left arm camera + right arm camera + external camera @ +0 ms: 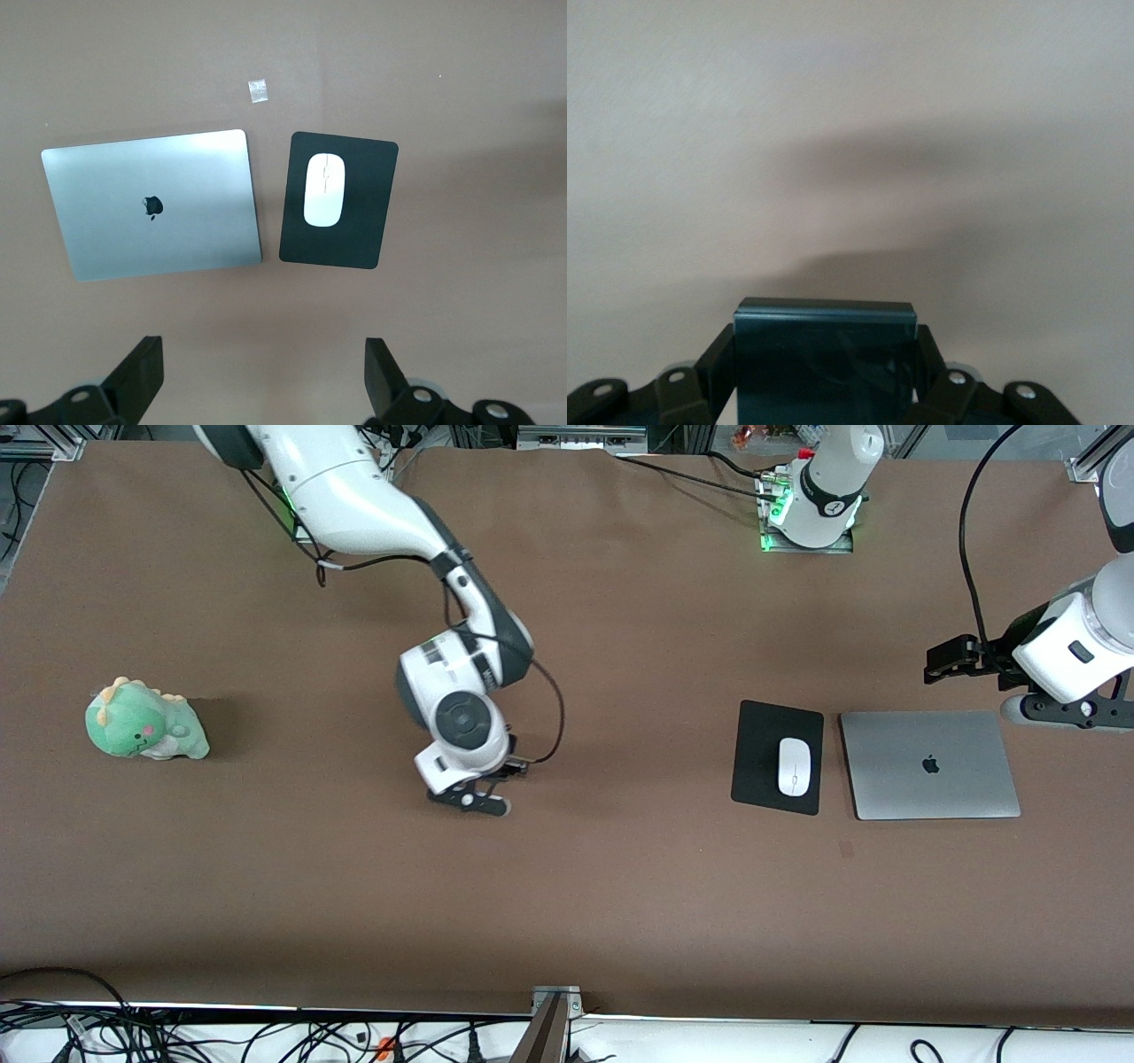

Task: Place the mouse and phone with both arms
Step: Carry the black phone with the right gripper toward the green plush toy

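Nearest, the right gripper (pixel 483 795) over mid-bench has its fingers clamped on the phone (pixel 824 354); the left gripper (pixel 261 376), fingers spread, hangs near the mouse (pixel 795 766).

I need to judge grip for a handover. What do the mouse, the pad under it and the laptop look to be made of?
The mouse looks like glossy white plastic, since it shines. The pad seems matte black fabric or rubber: flat, no glare. The laptop appears to be brushed grey metal, with a soft sheen across its lid.
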